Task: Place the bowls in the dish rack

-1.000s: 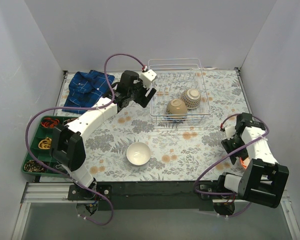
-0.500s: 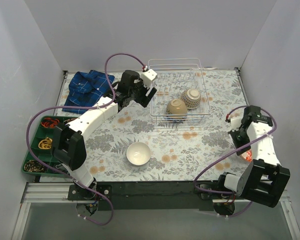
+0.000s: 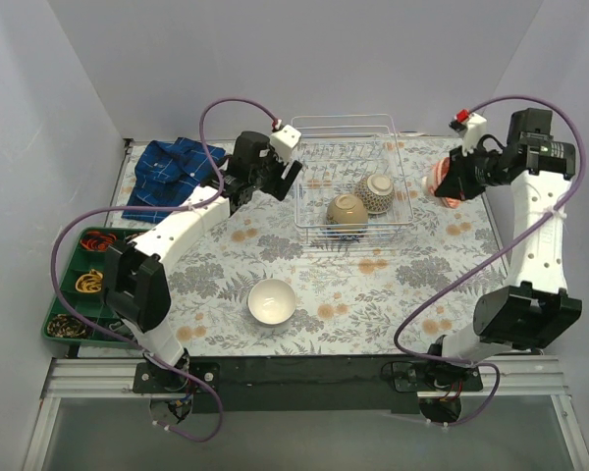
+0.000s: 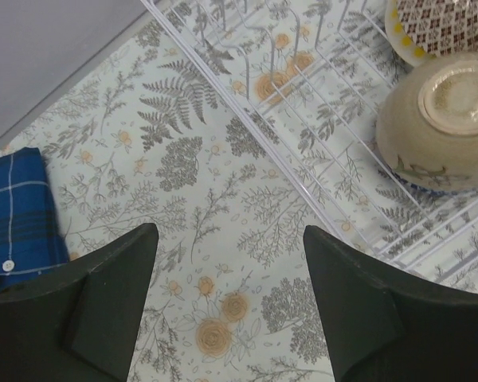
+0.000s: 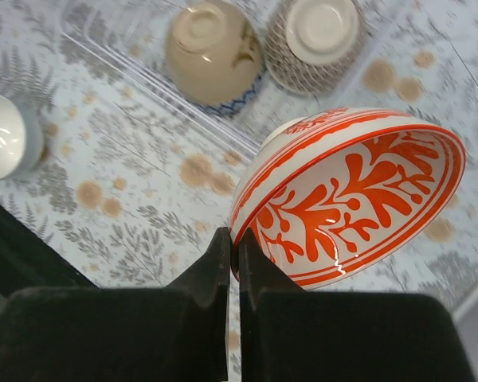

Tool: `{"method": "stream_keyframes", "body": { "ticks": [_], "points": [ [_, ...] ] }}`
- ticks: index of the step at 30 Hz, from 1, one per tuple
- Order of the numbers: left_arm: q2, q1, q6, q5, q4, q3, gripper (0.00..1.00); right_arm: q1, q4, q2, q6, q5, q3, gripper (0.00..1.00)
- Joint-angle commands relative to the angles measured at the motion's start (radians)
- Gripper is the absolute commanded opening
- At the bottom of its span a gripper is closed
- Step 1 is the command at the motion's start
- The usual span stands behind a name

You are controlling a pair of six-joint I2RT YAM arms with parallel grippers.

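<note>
Top external: tan bowl (image 3: 347,212) and patterned bowl (image 3: 378,192) sit upturned in the dish rack (image 3: 324,162). Your right gripper (image 5: 233,239) pinches the orange bowl (image 5: 358,199) by its rim, just right of the rack. Your left gripper (image 4: 227,231) gapes empty, and the white bowl (image 3: 272,301) sits on the table (image 3: 412,285) — two to go.

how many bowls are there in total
4. A tan bowl and a brown-patterned bowl sit upside down in the dish rack. A white bowl stands upright on the table. The right pincer holds an orange bowl by its rim, right of the rack.
</note>
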Motion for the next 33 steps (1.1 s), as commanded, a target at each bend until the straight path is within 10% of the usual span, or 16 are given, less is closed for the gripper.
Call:
{"method": "stream_keyframes", "body": {
  "ticks": [1,13,18,21,22,23,29,33],
  "points": [
    [0.032,0.005,-0.028,-0.059,0.02,0.101,0.73,0.109,0.022,0.098,0.047,-0.271,0.149,0.01],
    [0.308,0.089,-0.272,-0.046,-0.409,0.552,0.76,0.321,0.449,0.379,0.527,-0.871,0.229,0.01],
    [0.293,0.109,-0.234,-0.044,-0.361,0.508,0.72,0.386,0.564,0.526,0.645,-0.995,0.309,0.01],
    [0.264,0.115,-0.197,-0.062,-0.279,0.43,0.53,0.414,0.628,0.608,0.71,-1.029,0.343,0.01],
    [0.246,0.125,-0.194,-0.062,-0.264,0.413,0.1,0.421,0.64,0.647,0.724,-1.04,0.352,0.01],
    [0.238,0.131,-0.198,-0.069,-0.25,0.399,0.0,0.423,0.65,0.666,0.734,-1.052,0.361,0.01],
    [0.22,0.168,-0.204,0.057,-0.214,0.361,0.0,0.426,0.797,0.766,0.863,-1.086,0.323,0.01],
    [0.223,0.166,-0.194,0.175,-0.227,0.367,0.0,0.432,1.204,0.761,1.141,-1.086,0.156,0.01]
  ]
}}
